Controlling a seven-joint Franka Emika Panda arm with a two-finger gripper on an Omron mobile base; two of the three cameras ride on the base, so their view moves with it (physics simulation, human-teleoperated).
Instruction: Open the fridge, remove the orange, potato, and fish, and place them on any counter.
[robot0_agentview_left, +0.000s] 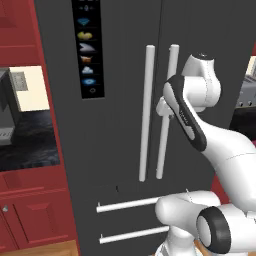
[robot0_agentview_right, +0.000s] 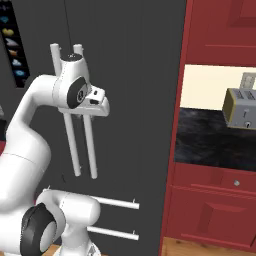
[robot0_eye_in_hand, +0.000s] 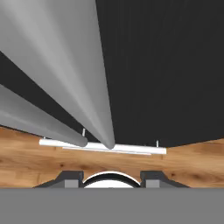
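Fridge (robot0_agentview_left: 120, 100) doors are closed, so nothing is out yet. Gripper (robot0_eye_in_hand: 111, 177) fingertips stand apart, empty, beside the 2 rod handles (robot0_agentview_left: 146, 112); opening comes first.

The fridge (robot0_agentview_left: 120, 100) wore a matt charcoal skin with smooth white rod handles (robot0_agentview_left: 146, 112), beside glossy red cabinets (robot0_agentview_right: 215, 210) and a wood-grain floor (robot0_eye_in_hand: 52, 162).

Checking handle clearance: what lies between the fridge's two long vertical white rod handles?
Only the charcoal-grey fridge door face, between the left rod handle and right rod handle, in the left base view.
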